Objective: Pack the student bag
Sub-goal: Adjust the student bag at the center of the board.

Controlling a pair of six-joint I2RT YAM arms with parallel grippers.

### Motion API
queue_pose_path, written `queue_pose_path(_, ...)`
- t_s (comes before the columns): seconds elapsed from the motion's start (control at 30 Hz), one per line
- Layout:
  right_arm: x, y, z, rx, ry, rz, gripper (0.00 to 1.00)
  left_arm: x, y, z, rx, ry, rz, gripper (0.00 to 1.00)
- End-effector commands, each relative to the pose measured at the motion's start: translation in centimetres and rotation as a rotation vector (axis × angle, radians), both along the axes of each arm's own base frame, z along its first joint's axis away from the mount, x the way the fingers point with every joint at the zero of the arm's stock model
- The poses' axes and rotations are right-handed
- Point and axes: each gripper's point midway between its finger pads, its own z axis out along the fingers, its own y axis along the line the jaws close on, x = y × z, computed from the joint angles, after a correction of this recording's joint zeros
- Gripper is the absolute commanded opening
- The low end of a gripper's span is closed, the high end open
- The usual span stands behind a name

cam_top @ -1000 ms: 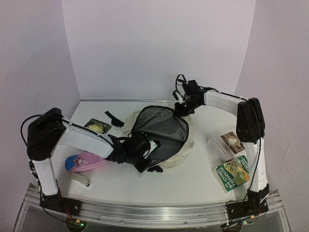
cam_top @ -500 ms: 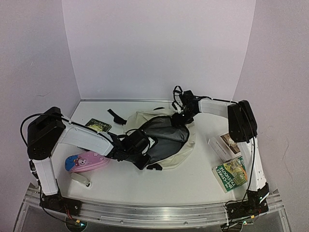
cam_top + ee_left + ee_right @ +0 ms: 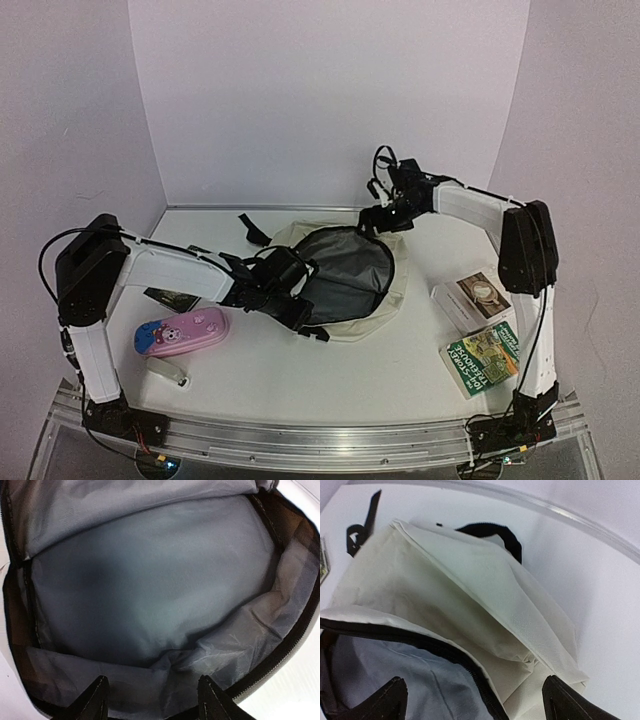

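Both hold nothing: left gripper [image 3: 152,680] and right gripper [image 3: 472,680] stand with jaws apart. Unheld, the bag [image 3: 460,590] may slump shut

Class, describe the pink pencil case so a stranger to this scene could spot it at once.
Find the open cream student bag in the middle of the white table. Toward the near left corner from it lies the pencil case. Unlike the dark booklet behind it and the small white item in front, it is pink with a cartoon figure.
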Motion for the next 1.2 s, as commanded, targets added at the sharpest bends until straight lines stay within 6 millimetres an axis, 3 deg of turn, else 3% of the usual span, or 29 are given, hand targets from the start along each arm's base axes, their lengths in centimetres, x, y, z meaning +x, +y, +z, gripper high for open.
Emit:
queue_pose_path(0.0,-1.2,0.6,5.2,0.105,-0.033,0.022,0.95,3.1,0.7,5.5,-0.104,-0.079,0.110,0.60)
queue_pose_path(0.17,-2.4,0.4,4.0,0.092,0.007,0.041,0.96,7.6,3.3,9.0,-0.236,-0.096,0.231,0.56)
queue_pose_path(0.3,-3.9,-0.2,3.2,0.078,0.037,0.050,0.97,10.7,4.5,9.9,-0.280,-0.103,0.272,0.52)
queue_pose_path(0.57,-4.8,-3.0,0.5,-0.070,0.034,0.023,0.94,15.5,3.4,8.4,-0.319,-0.068,0.242,0.48)
queue_pose_path(0.7,-4.8,-3.2,-1.1,-0.094,0.059,0.020,0.93,15.3,2.1,8.7,-0.351,-0.066,0.165,0.62)
queue_pose_path(0.9,-4.6,-3.2,-3.4,-0.112,0.098,0.015,0.86,12.8,1.9,9.8,-0.421,-0.072,0.069,0.80)
queue_pose_path(1.0,-4.5,-3.2,-4.1,-0.115,0.111,0.016,0.79,12.3,2.1,9.4,-0.431,-0.078,0.062,0.83)
queue_pose_path(1.17,-4.6,-2.8,-4.4,-0.097,0.125,0.018,0.74,13.8,1.4,8.0,-0.381,-0.053,0.070,0.79)
